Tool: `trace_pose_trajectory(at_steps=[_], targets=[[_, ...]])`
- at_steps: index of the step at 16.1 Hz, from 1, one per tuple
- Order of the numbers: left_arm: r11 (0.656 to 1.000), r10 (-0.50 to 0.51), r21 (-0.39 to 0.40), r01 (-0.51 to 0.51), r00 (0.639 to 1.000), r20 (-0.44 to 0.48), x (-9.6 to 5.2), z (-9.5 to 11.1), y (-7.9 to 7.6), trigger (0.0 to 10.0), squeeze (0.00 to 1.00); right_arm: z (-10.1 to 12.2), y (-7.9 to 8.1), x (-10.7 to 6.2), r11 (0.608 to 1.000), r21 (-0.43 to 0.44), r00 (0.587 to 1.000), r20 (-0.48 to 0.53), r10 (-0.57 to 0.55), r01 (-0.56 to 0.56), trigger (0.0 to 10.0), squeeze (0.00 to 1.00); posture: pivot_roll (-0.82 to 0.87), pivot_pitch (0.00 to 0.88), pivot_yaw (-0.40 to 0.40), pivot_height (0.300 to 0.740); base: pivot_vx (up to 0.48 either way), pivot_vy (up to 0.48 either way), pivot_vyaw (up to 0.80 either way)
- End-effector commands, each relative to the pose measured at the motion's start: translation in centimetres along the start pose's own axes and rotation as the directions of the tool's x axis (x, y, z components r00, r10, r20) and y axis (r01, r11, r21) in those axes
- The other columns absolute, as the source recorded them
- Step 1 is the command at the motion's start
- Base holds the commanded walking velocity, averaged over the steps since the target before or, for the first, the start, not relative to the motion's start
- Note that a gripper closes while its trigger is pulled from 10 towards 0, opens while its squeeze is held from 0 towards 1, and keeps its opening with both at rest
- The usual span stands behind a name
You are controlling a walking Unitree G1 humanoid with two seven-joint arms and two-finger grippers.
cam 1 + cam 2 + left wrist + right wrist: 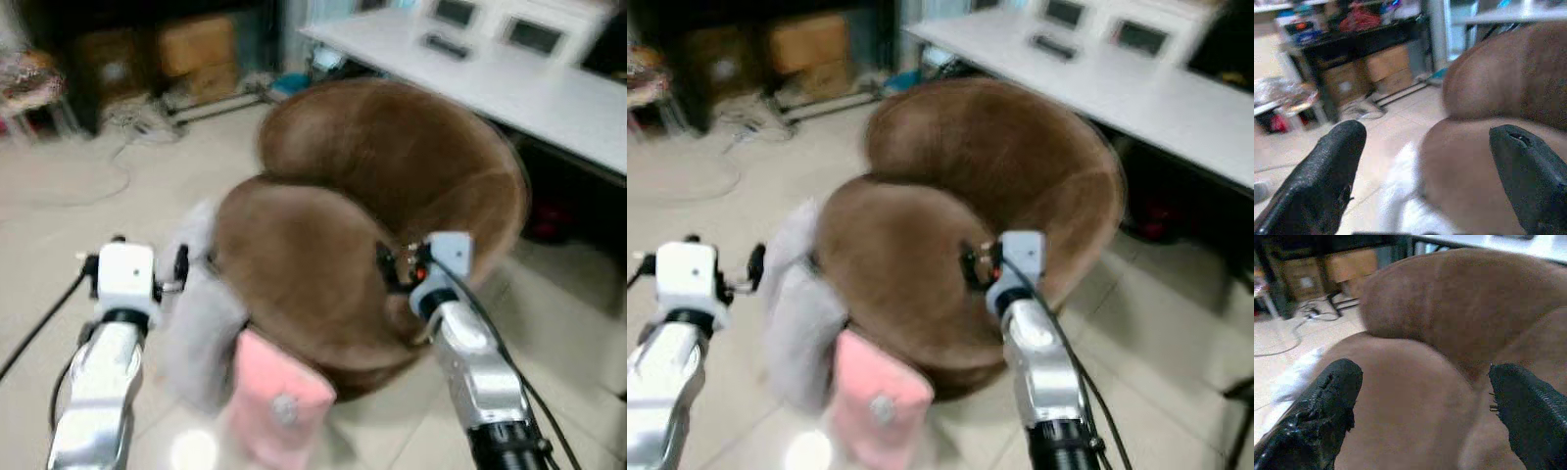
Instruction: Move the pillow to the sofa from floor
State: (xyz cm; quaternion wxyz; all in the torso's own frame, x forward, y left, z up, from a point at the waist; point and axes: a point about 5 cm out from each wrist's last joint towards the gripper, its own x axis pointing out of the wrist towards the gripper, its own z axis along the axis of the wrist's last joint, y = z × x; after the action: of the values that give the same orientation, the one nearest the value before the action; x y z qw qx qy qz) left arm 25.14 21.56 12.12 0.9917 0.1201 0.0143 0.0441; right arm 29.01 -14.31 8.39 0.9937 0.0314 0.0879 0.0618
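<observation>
Head views are a bit blurred. Brown round sofa (411, 186) sits dead ahead on the tiled floor (59, 196), seat cushion bulging toward the camera, backrest curving behind it. Pillow (201, 313) is grey-white and fluffy, standing against the sofa's front-left side with its lower end on the floor, not on the seat. A pink item (279, 397) leans beside it, touching the sofa base; can't tell what it is. Left gripper (1425, 161) is held out in front of the sofa's left edge, fingers spread wide, nothing between them; the pale pillow and the brown cushion show past it. Right gripper (1425, 401) is over the seat cushion, also spread wide and empty. White table (509, 78) runs behind the sofa on the right. Cardboard boxes (196, 49) under a dark shelf at the back left, cables (118, 147) lying loose on the floor nearby.
</observation>
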Motion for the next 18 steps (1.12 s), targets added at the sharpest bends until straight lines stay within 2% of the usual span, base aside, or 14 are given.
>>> trace_pose_trajectory(at_steps=[1, 3, 7, 9, 14, 18], targets=[[0.999, -0.035, -0.001, 0.035, 0.999, 0.009, -0.1, 0.2, -1.0, 10.0, 0.00, -0.1, -0.9, -0.3, 1.000, -0.009, 1.000, -0.002, -0.004, 0.004, 10.0, 0.00, 0.07, 0.000, -0.074, 0.740, 0.322, 0.000, 0.00], [0.999, -0.036, -0.002, 0.036, 0.999, 0.009, -0.1, 0.2, -1.0, 10.0, 0.00, 0.1, -0.4, -0.4, 0.999, -0.030, 0.999, 0.010, 0.032, -0.031, 10.0, 0.00, 0.07, 0.000, -0.074, 0.740, 0.317, 0.000, 0.80], [0.999, -0.038, -0.002, 0.038, 0.999, 0.009, -0.1, 0.1, -1.1, 10.0, 0.00, 0.0, -0.7, -0.7, 0.998, -0.033, 0.998, 0.009, 0.058, -0.057, 10.0, 0.00, 0.07, 0.000, -0.074, 0.740, 0.309, 0.000, 0.80], [0.999, -0.044, -0.002, 0.044, 0.999, 0.008, 0.0, 0.0, -1.3, 10.0, 0.00, -0.1, -1.0, -0.9, 0.998, 0.016, 0.998, 0.022, 0.054, -0.054, 10.0, 0.00, 0.07, 0.000, -0.074, 0.740, 0.300, 0.000, 0.00], [0.999, -0.038, 0.003, 0.038, 0.999, 0.004, -0.4, -0.4, -1.5, 10.0, 0.00, -0.6, -1.2, -1.1, 0.997, 0.013, 0.997, -0.006, 0.079, -0.079, 10.0, 0.00, 0.07, 0.000, -0.077, 0.740, 0.058, 0.000, 0.00], [1.000, -0.030, 0.002, 0.030, 1.000, 0.001, -0.5, -0.7, -1.4, 10.0, 0.00, -0.8, -1.4, -1.0, 0.998, 0.022, 0.998, -0.010, 0.063, -0.063, 10.0, 0.00, 0.07, 0.000, -0.087, 0.700, 0.000, 0.000, 0.00]])
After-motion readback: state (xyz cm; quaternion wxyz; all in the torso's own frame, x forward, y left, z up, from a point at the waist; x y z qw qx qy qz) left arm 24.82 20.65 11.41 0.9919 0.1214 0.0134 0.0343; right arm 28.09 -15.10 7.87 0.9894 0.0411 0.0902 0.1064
